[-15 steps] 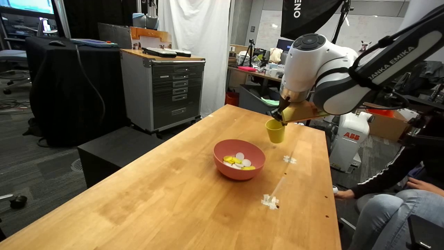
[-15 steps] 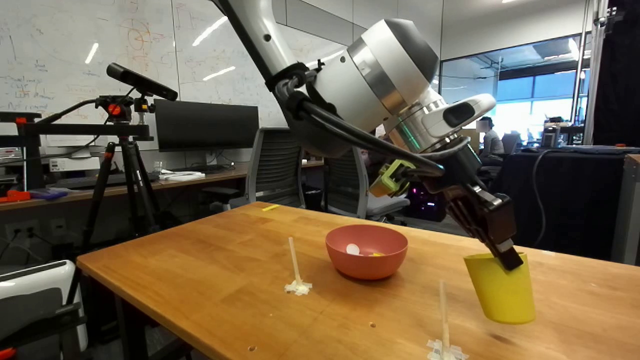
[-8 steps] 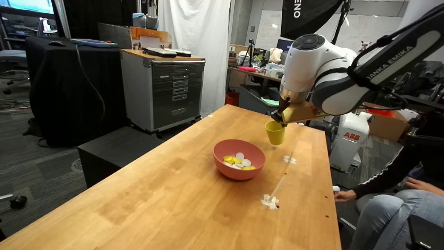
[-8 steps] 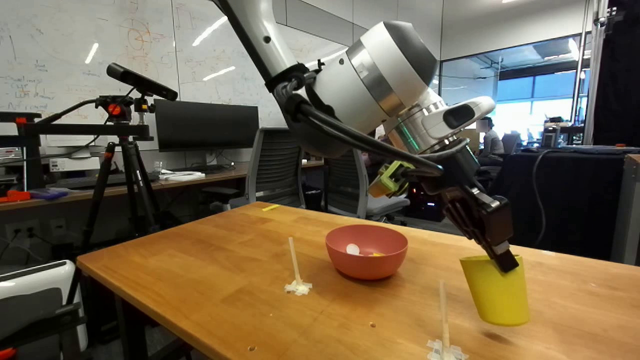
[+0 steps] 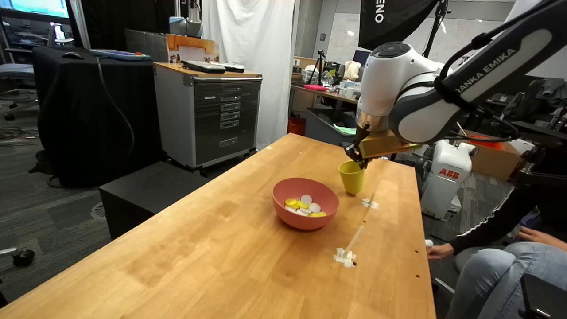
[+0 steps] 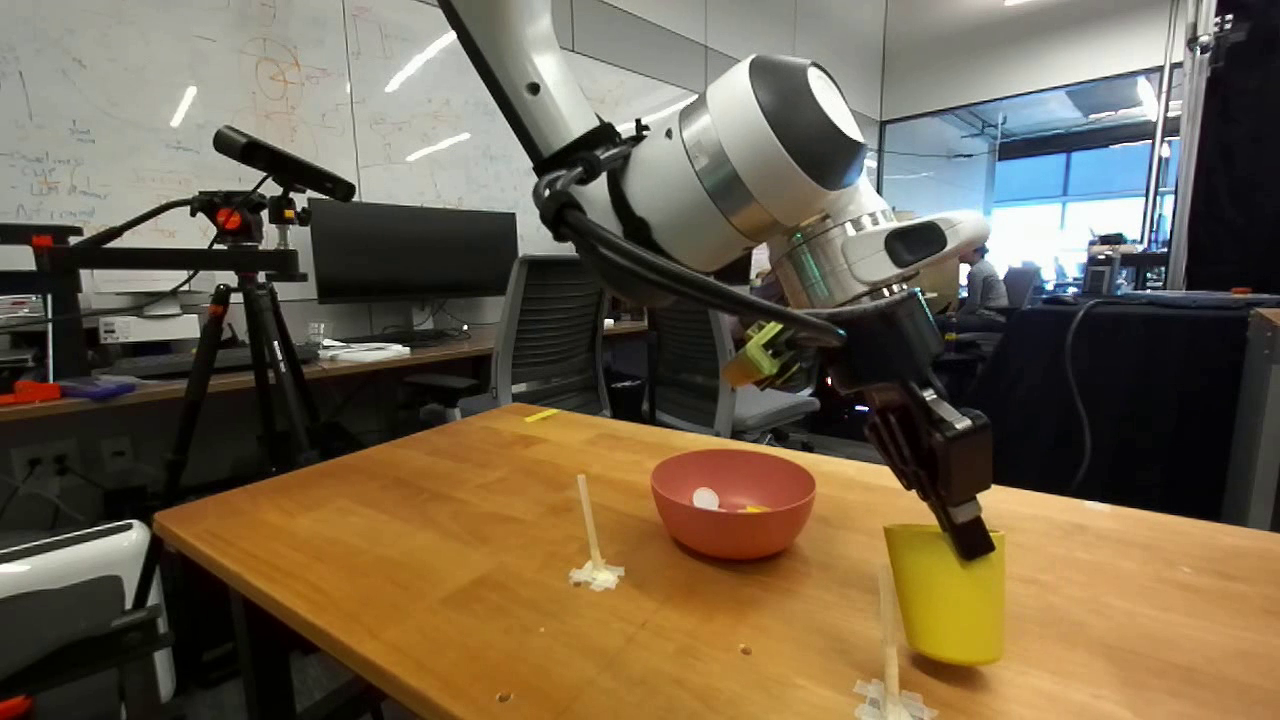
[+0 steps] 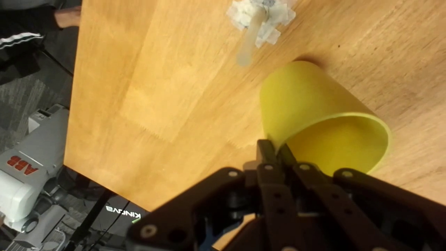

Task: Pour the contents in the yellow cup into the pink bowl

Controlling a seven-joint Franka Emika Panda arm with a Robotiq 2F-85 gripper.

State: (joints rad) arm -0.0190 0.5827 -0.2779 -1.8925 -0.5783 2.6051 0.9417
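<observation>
The Franka arm [image 6: 665, 200] hangs over the wooden table [image 5: 212, 248], and its Robotiq gripper [image 7: 276, 150] pinches the yellow cup [image 6: 950, 610] by the rim, fingers [image 7: 265, 153] narrowed almost together, one outside the wall and one inside. The cup leans slightly, mouth up, its base right down by the tabletop with a shadow [image 6: 945, 676] under it; from here I can't tell whether it touches. In the wrist view the mouth faces five o'clock, and a pale stick [image 7: 251, 38], held to the table by whitish tape [image 7: 277, 17], stands at eleven o'clock from the cup.

In an exterior view the salmon-pink bowl [image 5: 305, 224] sits at eight o'clock from the cup, near but apart, with yellow and white discs [image 5: 303, 204] lying in a loose heap inside. Past the table's edge, a white ABB robot [image 5: 444, 188] is at three o'clock from the cup and a grey tool cabinet [image 5: 228, 113] at ten. In an exterior view a second stick [image 6: 589, 520] rises at nine o'clock from the bowl, taped down the same way.
</observation>
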